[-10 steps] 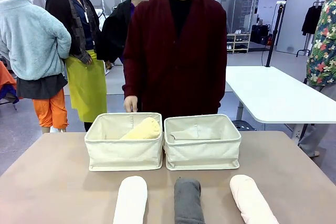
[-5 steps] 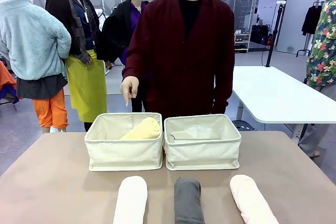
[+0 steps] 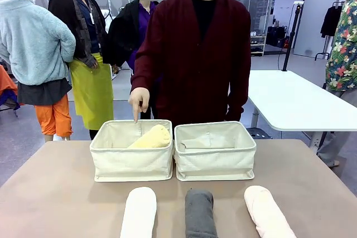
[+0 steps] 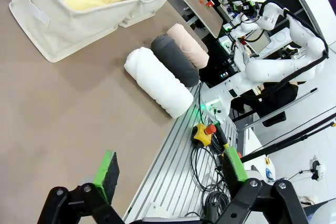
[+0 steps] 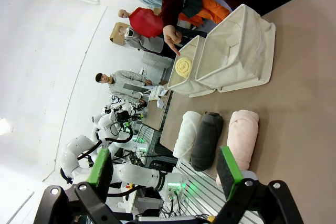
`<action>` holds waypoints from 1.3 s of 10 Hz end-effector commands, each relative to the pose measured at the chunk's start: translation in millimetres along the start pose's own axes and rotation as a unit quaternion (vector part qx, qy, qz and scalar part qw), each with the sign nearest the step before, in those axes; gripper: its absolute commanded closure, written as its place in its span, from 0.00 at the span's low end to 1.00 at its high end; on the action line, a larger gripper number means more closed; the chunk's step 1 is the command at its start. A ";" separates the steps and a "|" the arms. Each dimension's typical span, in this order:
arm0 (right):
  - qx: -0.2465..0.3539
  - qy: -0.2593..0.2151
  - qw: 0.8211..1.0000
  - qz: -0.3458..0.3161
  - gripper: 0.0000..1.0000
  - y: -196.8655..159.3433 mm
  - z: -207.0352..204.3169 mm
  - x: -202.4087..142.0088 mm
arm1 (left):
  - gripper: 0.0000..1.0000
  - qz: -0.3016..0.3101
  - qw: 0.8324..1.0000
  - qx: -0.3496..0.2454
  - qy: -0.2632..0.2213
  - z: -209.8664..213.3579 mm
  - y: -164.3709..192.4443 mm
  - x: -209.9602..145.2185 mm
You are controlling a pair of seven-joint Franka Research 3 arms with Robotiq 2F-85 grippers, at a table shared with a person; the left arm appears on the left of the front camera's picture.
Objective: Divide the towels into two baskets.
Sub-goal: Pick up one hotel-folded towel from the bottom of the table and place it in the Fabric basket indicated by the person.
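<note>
**1. Layout.** The left-hand rectangular cream canvas basket and the right-hand rectangular cream canvas basket stand side by side, walls touching or nearly so, on the brown table. The pale yellow rolled cloth towel lies tilted inside the left-hand basket. No towel shows in the right-hand basket. The person's hand points 1 finger down over the left-hand basket's far rim.

**2. Governing relation.** 3 rolls lie in a row at the table's near edge, apart from one another: the white rolled cloth towel, the dark grey rolled cloth towel and the pale pink rolled cloth towel. Each long axis runs near-to-far, toward the baskets. The pink roll's far end leans slightly toward the middle. The white roll lies in front of the left-hand basket and nearest the left arm's side. The pink roll lies nearest the right arm's side.

**3. Grippers.** The left gripper has its fingers spread wide with nothing between them, and the white roll lies ahead of it. The right gripper is likewise spread and holds nothing, with the pink roll closest.

**4. Materials.**
- The rolls are soft, plush cylinders with rounded ends, and should compress under the pads.
- The baskets are soft-sided with rolled rims, and a nudge would likely buckle a wall.

**5. Assessment.** The pointing suggests the left-hand basket is the next destination. The fingers should straddle a roll across its long axis.
</note>
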State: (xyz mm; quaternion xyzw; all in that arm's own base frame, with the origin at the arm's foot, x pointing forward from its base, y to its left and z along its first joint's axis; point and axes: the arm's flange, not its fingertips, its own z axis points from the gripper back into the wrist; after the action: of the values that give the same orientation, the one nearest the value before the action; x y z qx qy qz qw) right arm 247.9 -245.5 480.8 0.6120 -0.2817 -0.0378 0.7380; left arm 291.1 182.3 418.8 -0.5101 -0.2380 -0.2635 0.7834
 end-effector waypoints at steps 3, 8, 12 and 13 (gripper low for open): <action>0.004 -0.002 1.000 0.007 0.00 3.6 2.1 -1.1 | 0.00 0.000 1.000 0.000 0.000 0.0 0.0 0.0; 0.004 -0.002 1.000 0.007 0.00 3.6 2.1 -1.1 | 0.00 0.075 0.995 0.042 0.047 -163.4 -59.8 31.4; 0.004 -0.002 1.000 0.007 0.00 3.6 2.1 -1.1 | 0.00 0.111 0.980 0.126 0.106 -258.2 -64.5 34.6; 0.004 -0.002 1.000 0.007 0.00 3.6 2.1 -1.1 | 0.00 0.124 0.974 0.142 0.127 -279.9 -58.6 30.0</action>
State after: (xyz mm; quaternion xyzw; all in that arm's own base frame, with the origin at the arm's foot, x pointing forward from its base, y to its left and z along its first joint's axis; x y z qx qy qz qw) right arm 248.0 -245.5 480.8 0.6120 -0.2816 -0.0378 0.7380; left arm 344.0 -81.8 415.6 -0.3954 -0.1211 -0.2089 0.8862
